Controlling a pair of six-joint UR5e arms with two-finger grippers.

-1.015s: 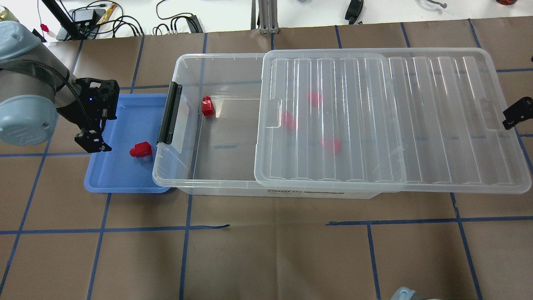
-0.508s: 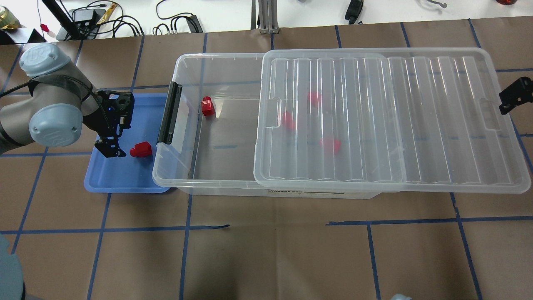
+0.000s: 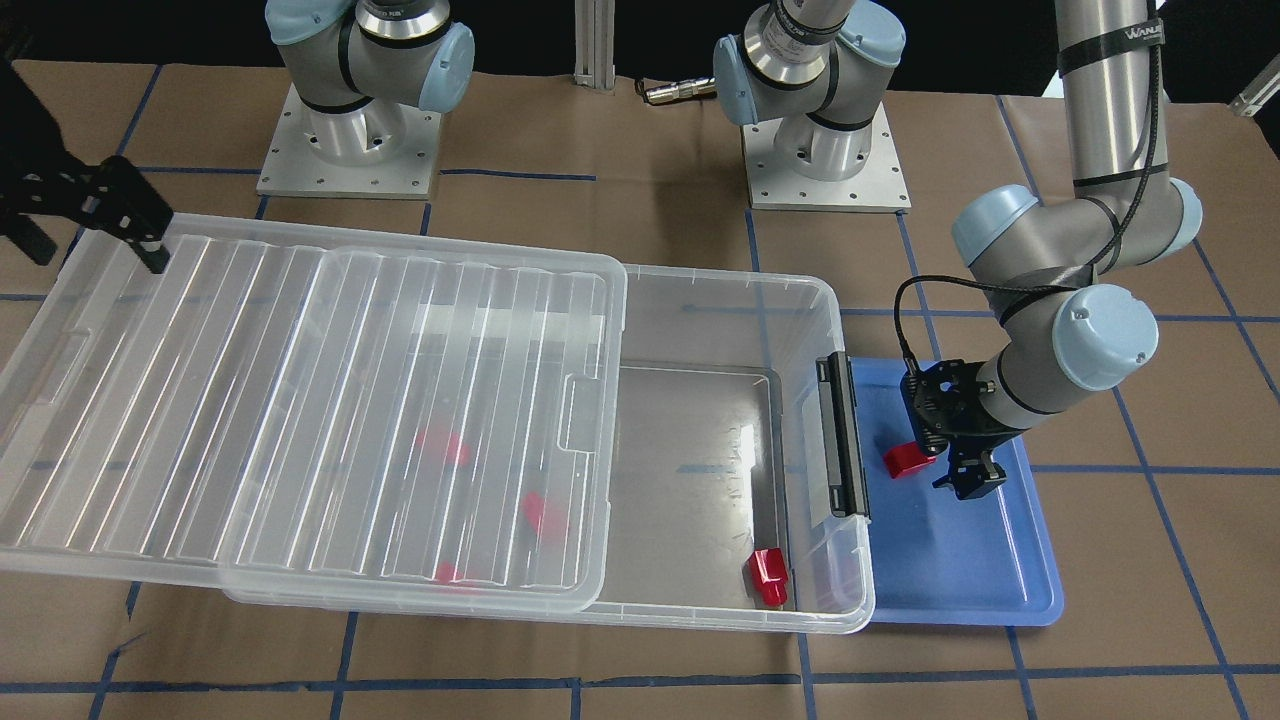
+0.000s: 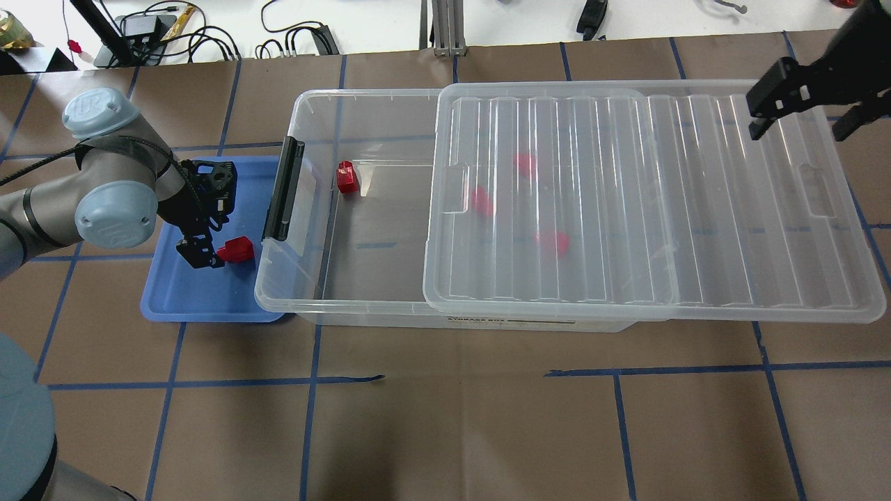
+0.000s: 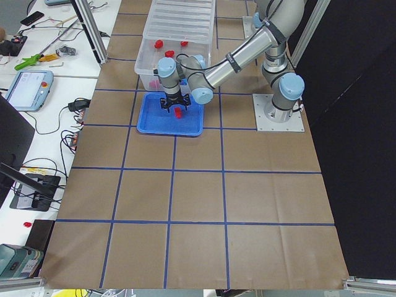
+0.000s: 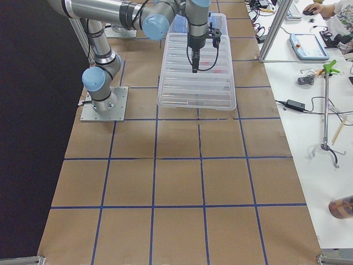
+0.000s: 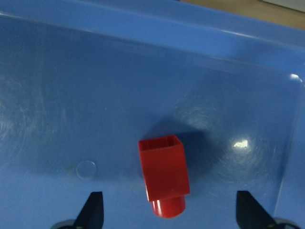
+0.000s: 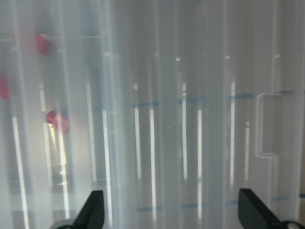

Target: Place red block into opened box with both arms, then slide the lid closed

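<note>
A red block lies on a blue tray, left of the box. My left gripper hangs low over the tray, open, and the block sits between its fingers, untouched. The clear box is open at its left end, by the black latch. Its ribbed lid is slid right and overhangs the box's right end. Another red block lies in the uncovered part, and three more show blurred under the lid. My right gripper is open above the lid's far right corner.
Brown paper with blue tape lines covers the table. Cables and gear lie along the far edge. The two arm bases stand behind the box in the front-facing view. The tray's right rim lies tucked against the box's latch end.
My left gripper came down over the tray and now straddles the red block. My right gripper came in from the right edge and now sits above the lid's far right corner.
</note>
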